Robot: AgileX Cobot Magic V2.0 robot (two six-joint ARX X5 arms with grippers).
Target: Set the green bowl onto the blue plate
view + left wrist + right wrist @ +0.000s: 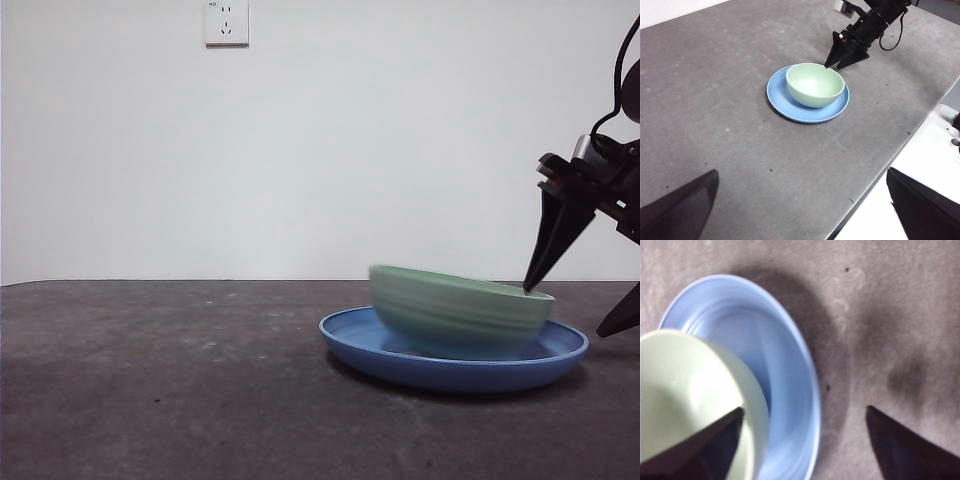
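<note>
Green bowl (460, 310) sits tilted inside blue plate (455, 362), blurred, not settled. My right claw (580, 300) released, one tip at its rim. Left claw (800, 210) spread, waiting apart.

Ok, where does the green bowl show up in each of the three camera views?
Front view: the green bowl sits blurred, right of centre, on the blue plate.
Left wrist view: upper middle, on the plate, right gripper beside its rim.
Right wrist view: lower left, one jaw over its rim.
Shared landmark: the blue plate beneath the bowl.
</note>
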